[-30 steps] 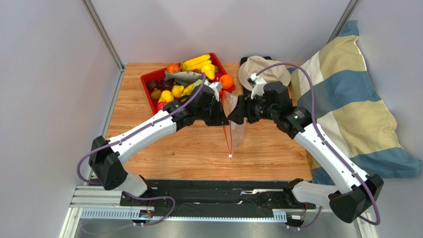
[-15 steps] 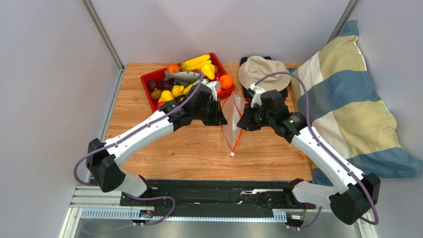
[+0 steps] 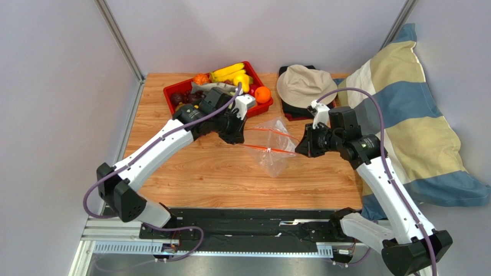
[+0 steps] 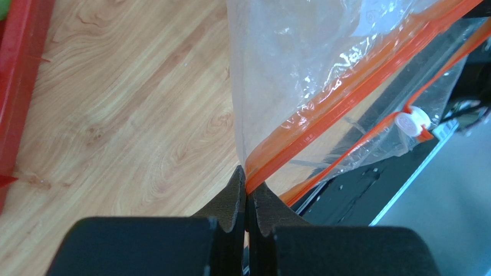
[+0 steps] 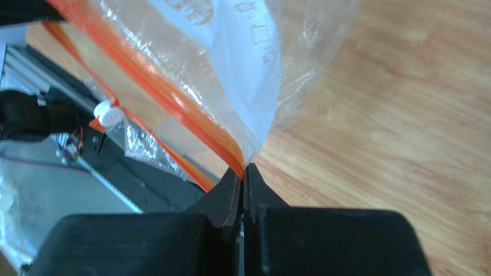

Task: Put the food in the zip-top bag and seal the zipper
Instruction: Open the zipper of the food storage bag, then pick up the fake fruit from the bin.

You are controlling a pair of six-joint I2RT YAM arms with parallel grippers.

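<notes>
The clear zip-top bag (image 3: 272, 146) hangs stretched between my two grippers above the table. My left gripper (image 3: 237, 137) (image 4: 246, 179) is shut on the left end of the bag's orange zipper (image 4: 323, 106). At the opposite end of the zipper (image 5: 190, 109), my right gripper (image 3: 299, 150) (image 5: 244, 171) is also shut on the bag. The two orange strips stand apart, and the white slider (image 3: 268, 150) (image 4: 412, 122) (image 5: 108, 115) sits on the nearer one. The food (image 3: 222, 83) lies piled in the red tray (image 3: 169, 91), with an orange (image 3: 263, 95) at its right corner.
A beige hat (image 3: 305, 83) lies at the back right of the wooden table (image 3: 190, 172). A striped pillow (image 3: 403, 115) lies off the table's right edge. The red tray's wall (image 4: 14, 86) is close behind my left gripper.
My right gripper has shut on the bag's zipper edge. Both arms have drawn apart, pulling the bag from a narrow hanging fold into a wide horizontal stretch.
</notes>
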